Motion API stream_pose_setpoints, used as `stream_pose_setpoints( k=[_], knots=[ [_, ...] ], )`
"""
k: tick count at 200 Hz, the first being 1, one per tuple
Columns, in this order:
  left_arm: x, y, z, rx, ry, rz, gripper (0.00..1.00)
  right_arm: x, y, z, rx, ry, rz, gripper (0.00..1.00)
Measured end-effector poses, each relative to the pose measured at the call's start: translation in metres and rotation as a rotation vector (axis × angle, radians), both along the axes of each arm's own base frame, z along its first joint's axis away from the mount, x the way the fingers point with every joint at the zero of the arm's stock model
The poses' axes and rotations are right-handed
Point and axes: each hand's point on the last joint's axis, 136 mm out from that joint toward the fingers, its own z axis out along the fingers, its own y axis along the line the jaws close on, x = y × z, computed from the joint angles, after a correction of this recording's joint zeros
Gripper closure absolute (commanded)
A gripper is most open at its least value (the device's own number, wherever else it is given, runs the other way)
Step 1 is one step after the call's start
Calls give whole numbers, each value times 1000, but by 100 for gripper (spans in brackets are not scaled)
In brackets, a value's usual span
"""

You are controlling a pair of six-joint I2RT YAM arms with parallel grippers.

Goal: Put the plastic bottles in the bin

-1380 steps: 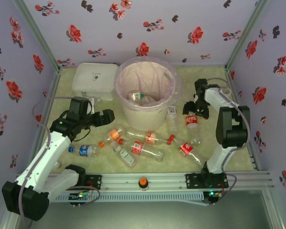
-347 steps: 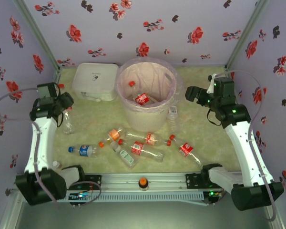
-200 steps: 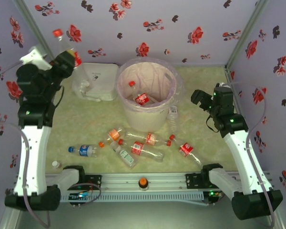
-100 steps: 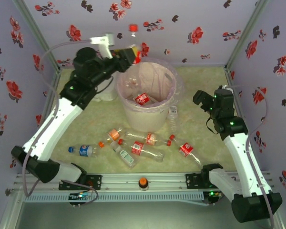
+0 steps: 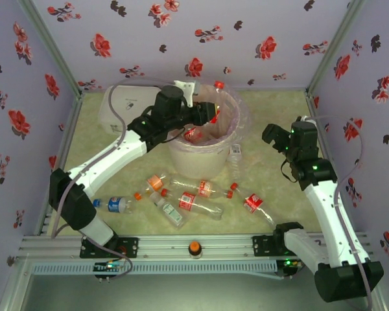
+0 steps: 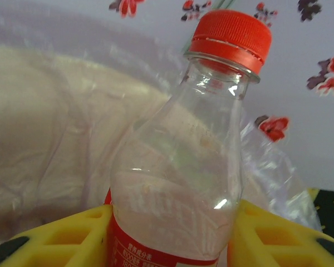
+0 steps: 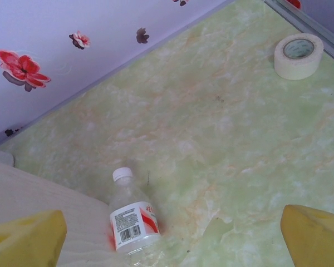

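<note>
Left gripper (image 5: 211,115) clamps a red-capped bottle (image 6: 181,167) over the bin (image 5: 201,159), right gripper (image 5: 272,134) gapes empty, while several bottles (image 5: 201,188) lie at its 6 o'clock

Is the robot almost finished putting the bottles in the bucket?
Not yet. A red-label bottle lies in the bin. The left tool holds a red-capped bottle above it. Several more wait on the table, like the blue-label bottle and the white-capped bottle beside the bin.
</note>
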Motion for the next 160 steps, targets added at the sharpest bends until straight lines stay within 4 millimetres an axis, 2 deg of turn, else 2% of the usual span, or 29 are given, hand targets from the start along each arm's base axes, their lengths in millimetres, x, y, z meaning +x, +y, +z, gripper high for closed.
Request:
stream_pose_setpoints(
  k=[11,27,40,56,81,134,160],
  knots=[
    [0,0,-8,13,12,0,62,1,1,-2,-1,7,8,1],
    [1,0,-9,22,4,0,34,3,4,-9,0,31,22,1],
    [1,1,-8,27,-6,0,22,6,7,-17,1,62,35,1],
    [1,1,-9,40,-19,-4,13,8,10,-28,6,101,49,1],
    [1,1,-4,51,-38,-11,7,10,14,-41,13,151,65,1],
    [5,6,32,68,-128,2,7,5,16,-64,-5,251,90,1],
    [4,9,39,94,-146,0,7,-3,17,-83,-29,340,118,7]
  ],
)
